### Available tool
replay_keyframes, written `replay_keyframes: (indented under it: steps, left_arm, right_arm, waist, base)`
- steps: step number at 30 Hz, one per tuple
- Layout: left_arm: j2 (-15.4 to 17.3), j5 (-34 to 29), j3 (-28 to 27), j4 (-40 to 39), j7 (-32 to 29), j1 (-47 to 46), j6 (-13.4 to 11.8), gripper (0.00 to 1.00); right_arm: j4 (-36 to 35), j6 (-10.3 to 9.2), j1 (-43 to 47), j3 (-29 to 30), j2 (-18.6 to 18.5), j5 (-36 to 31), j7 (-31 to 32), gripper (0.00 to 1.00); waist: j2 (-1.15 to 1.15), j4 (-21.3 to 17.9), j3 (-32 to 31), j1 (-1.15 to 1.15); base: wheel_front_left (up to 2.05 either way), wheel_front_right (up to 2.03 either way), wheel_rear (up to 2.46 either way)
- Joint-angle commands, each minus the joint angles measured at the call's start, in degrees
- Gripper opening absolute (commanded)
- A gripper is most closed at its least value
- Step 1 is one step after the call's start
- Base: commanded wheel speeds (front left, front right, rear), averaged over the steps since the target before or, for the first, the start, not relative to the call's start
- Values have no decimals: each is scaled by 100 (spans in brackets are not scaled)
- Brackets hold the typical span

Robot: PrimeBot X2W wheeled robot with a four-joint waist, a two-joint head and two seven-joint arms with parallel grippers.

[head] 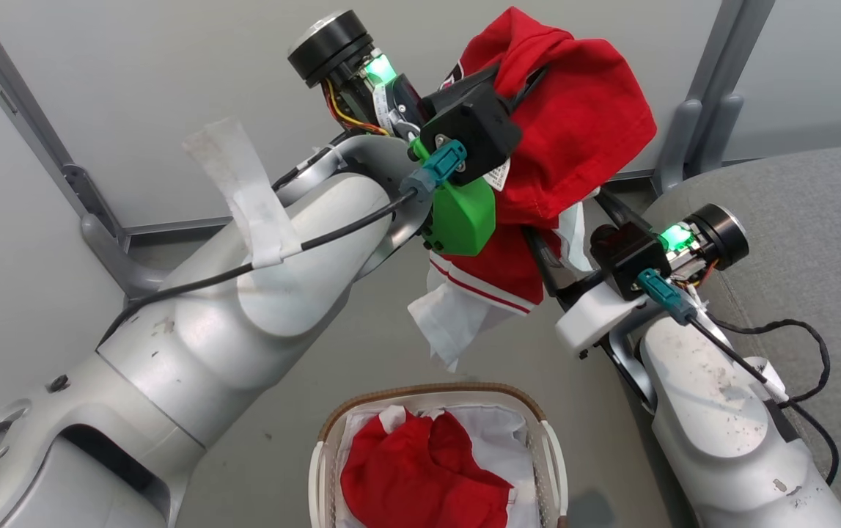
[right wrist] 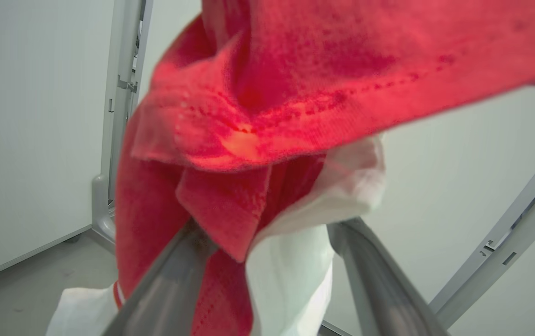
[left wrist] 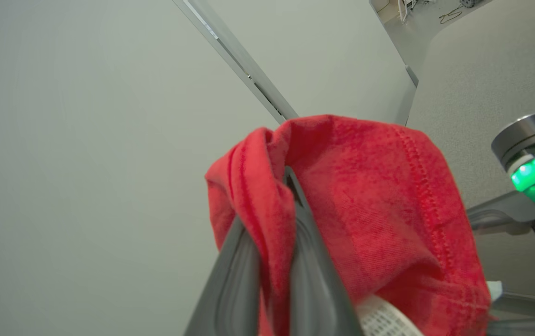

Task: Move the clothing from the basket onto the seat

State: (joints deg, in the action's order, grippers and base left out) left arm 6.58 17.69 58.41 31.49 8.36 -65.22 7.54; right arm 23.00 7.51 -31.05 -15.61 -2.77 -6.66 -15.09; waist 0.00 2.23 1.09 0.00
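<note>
Head view: 1 shirt [head: 574, 125] held up clear of basket [head: 361, 411], L jaws clenched on it, R jaws spread wide, cloth between. 2nd shirt [head: 427, 477] in basket. 0 of 2 on seat [head: 816, 198].

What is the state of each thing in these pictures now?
lifted red shirt, hanging in the air.
left gripper, shut on the lifted red shirt.
right gripper, open, shirt fabric between its fingers.
basket, upright on the floor.
second red shirt, crumpled inside the basket.
seat, no shirt on its visible part.
</note>
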Motion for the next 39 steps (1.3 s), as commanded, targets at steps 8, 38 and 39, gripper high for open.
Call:
replay_keyframes:
  steps: [8, 38, 39]
  left_arm:
    - [49, 228, 6, -65, 18, 5, -18, 0]
    - [249, 721, -138, 504, 437, 604, -167, 100]
    - [266, 756, -160, 496, 481, 686, -190, 100]
  right_arm:
    - [432, -4, -330, -71, -21, 79, -12, 0]
    - [396, -5, -222, -96, -20, 159, -12, 0]
    - [396, -5, -213, -56, -21, 134, -12, 0]
  waist:
    - [0, 78, -3, 0]
    - [0, 86, -107, 0]
    - [0, 76, -109, 0]
  base:
    - [0, 0, 0]
    - [0, 0, 0]
    - [0, 0, 0]
